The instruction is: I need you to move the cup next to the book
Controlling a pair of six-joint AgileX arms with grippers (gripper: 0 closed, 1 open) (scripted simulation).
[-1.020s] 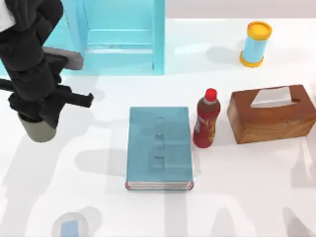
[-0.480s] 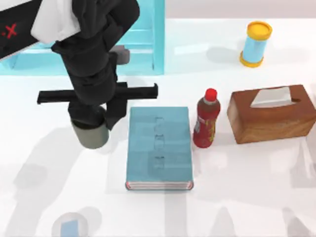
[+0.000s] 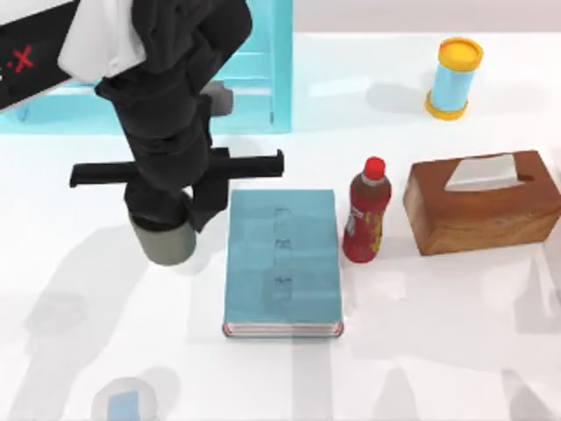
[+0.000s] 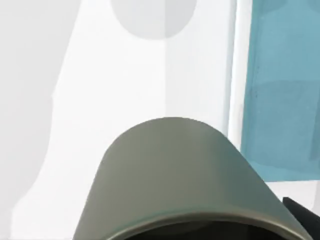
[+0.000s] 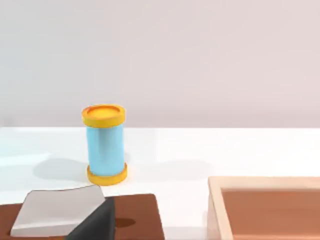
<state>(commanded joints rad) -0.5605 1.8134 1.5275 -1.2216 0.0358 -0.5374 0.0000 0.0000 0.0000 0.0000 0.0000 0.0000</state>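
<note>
The left arm's fingers (image 3: pixel 162 219) grasp the cup (image 3: pixel 164 241), which hangs under them just to the left of the book (image 3: pixel 282 261) on the counter (image 3: pixel 421 307). Beyond the book from the fingers stands a red bottle (image 3: pixel 365 212)

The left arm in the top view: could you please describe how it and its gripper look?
The left arm is matt black and blocky, with a white shell section and a small red cross mark near its upper end. A thin black crossbar spans the wrist above the left gripper, whose fingers are black too.
</note>
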